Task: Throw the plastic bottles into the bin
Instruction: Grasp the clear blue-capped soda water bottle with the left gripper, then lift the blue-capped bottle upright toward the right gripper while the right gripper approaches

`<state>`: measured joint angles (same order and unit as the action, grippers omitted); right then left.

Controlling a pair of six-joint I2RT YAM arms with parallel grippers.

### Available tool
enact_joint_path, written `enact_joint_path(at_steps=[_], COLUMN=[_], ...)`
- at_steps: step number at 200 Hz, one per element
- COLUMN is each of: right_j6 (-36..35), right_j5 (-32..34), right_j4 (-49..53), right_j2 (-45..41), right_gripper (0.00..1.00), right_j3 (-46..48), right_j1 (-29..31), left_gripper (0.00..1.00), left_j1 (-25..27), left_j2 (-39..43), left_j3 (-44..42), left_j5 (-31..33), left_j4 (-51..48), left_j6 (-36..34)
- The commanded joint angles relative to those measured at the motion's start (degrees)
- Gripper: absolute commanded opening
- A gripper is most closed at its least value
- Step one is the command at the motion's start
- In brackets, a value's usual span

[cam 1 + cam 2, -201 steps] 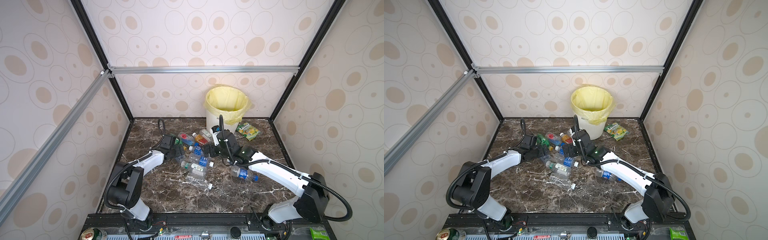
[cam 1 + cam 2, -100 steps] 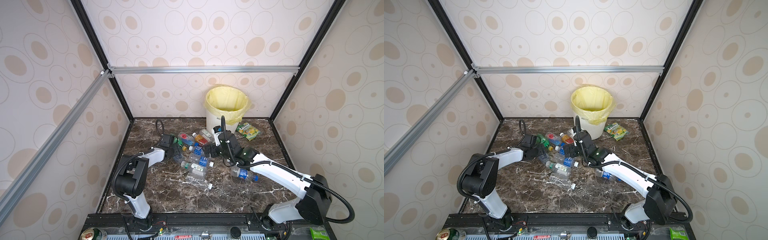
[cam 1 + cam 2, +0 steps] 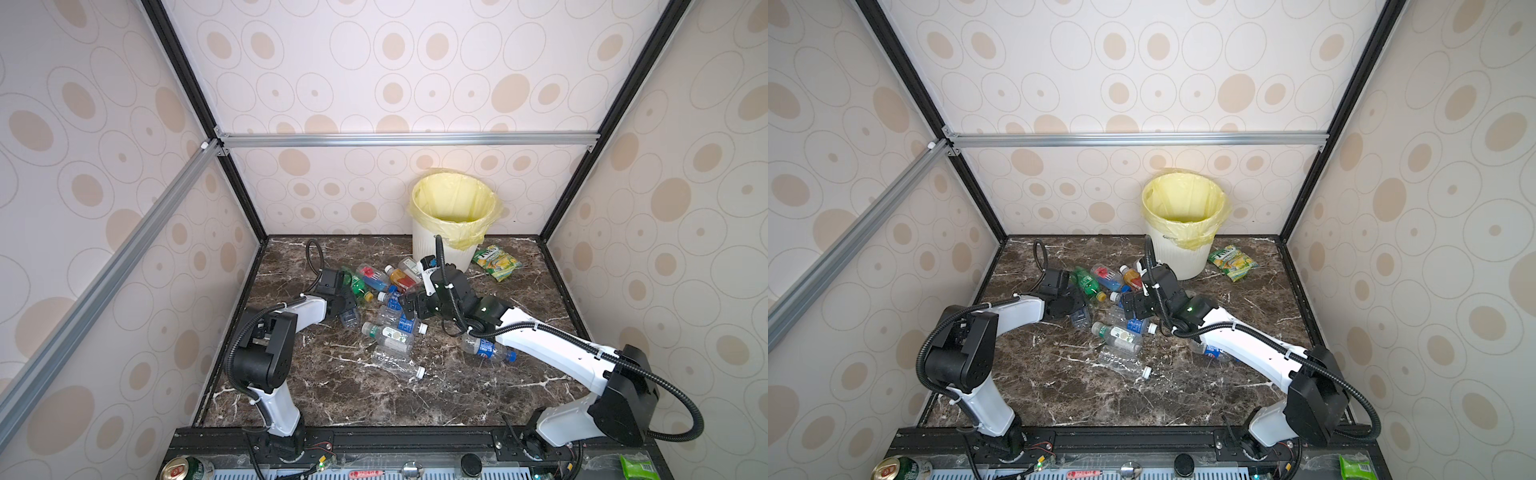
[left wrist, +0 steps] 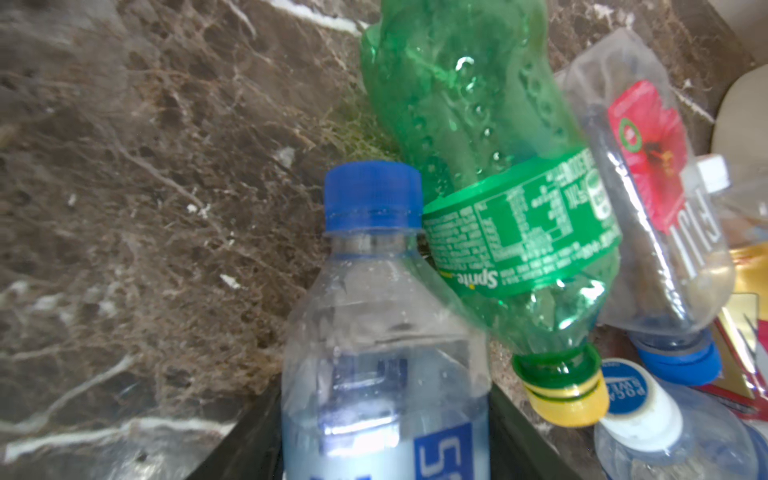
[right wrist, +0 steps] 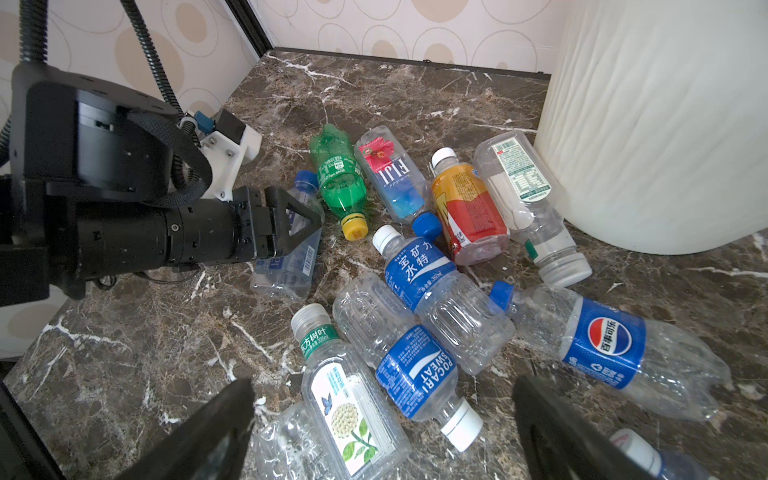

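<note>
Several plastic bottles lie in a heap on the marble floor in front of the bin [image 3: 440,245] [image 5: 665,124]. My left gripper [image 4: 384,419] [image 3: 348,309] is closing on a clear bottle with a blue cap [image 4: 374,291] [image 5: 291,249] at the heap's left edge; its fingers are either side of it, and the bottle still lies on the floor. A green Sprite bottle [image 4: 478,124] leans against it. My right gripper [image 5: 382,390] [image 3: 409,305] hangs open above a Pocari Sweat bottle [image 5: 419,374] and a green-capped bottle [image 5: 345,395], touching neither.
A green-yellow snack packet [image 3: 496,259] lies to the right of the bin. A Pepsi bottle [image 3: 486,349] lies under my right arm and a crushed clear bottle [image 3: 395,365] lies nearer the front. A drink can [image 3: 185,469] sits on the front rail. Walls close three sides.
The left gripper's jaws have narrowed onto the blue-capped clear bottle, and the left arm has shifted a little. The right arm has barely moved.
</note>
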<state>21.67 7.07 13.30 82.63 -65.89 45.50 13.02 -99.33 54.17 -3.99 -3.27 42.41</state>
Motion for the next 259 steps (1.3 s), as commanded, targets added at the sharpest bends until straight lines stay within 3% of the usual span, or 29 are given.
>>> enact_joint_path(at_steps=[1, 71, 106, 163, 259], right_j6=[1.03, 7.12, 10.59, 12.51, 10.52], right_j5=[-0.86, -6.01, -7.77, -6.78, -5.50], right_j4=[-0.45, -3.74, -9.41, -15.85, -18.39], right_j2=[1.47, 2.96, 2.47, 2.12, 9.15], right_gripper=[1.00, 1.00, 1.00, 1.00, 0.99], right_j3=[-1.54, -3.37, -1.76, -0.09, -5.73], right_j1=[0.49, 0.56, 0.56, 1.75, 3.02], left_gripper=[0.61, 0.58, 0.58, 0.57, 0.58], left_j1=[-0.66, -0.80, -0.89, -0.33, 5.43], left_j2=[4.25, 14.87, 17.54, 19.17, 18.67], left_j3=[-0.63, 0.23, 0.77, -1.86, 0.72], left_j5=[-0.26, -6.98, -14.37, -18.49, -18.00], left_j4=[0.54, 0.19, 4.96, 18.97, 24.63], left_j6=[0.24, 3.20, 13.08, 32.28, 38.43])
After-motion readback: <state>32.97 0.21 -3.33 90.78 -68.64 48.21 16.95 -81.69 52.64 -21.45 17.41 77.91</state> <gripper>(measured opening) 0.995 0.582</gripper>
